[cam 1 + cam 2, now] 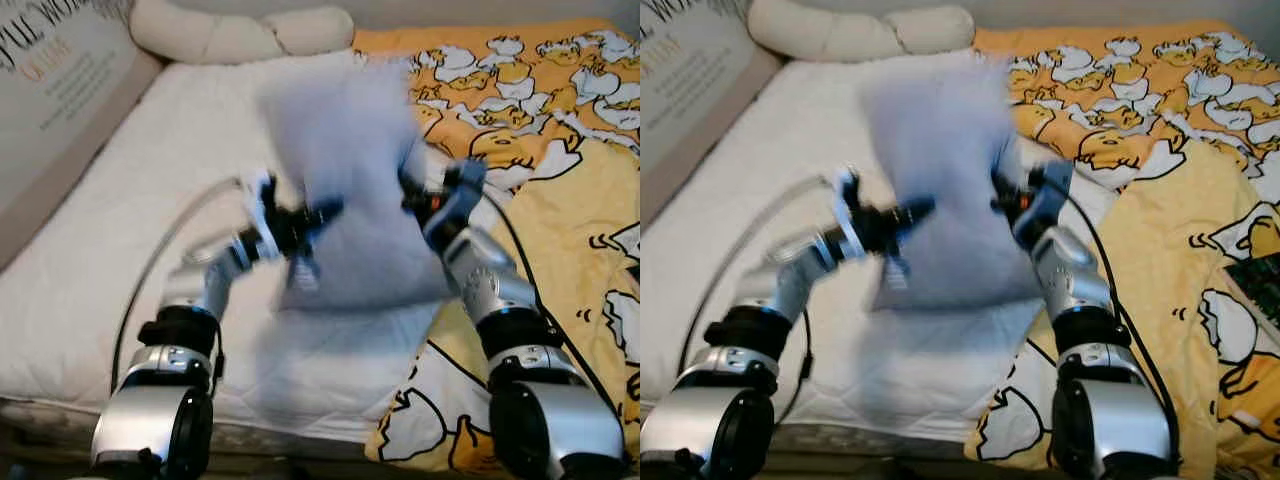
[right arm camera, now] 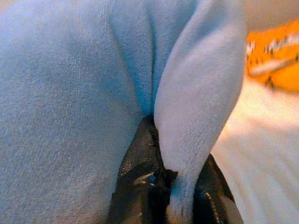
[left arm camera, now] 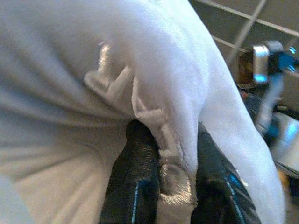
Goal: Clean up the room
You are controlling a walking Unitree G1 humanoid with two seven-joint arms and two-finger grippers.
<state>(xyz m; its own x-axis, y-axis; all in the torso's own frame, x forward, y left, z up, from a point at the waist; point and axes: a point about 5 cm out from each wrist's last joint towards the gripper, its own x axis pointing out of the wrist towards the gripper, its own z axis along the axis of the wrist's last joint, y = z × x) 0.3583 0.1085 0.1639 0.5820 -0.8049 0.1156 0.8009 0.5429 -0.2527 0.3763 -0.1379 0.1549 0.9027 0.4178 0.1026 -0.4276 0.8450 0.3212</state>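
A pale grey-blue pillow (image 1: 345, 190) hangs blurred above the white mattress (image 1: 120, 250), held between both arms. My left gripper (image 1: 318, 218) is shut on the pillow's left edge; its black fingers (image 3: 135, 182) pinch a stitched seam of the fabric (image 3: 175, 186). My right gripper (image 1: 412, 196) is shut on the pillow's right edge, with a fold of the soft cloth (image 2: 187, 140) squeezed between its fingers (image 2: 138, 186). The pillow (image 1: 940, 180) stands roughly upright, its lower edge near the mattress.
A yellow duvet with a duck print (image 1: 560, 150) covers the bed's right side. A cream bolster (image 1: 240, 35) lies at the head of the bed. A printed headboard panel (image 1: 50, 80) runs along the left. The mattress's front edge is near my arms.
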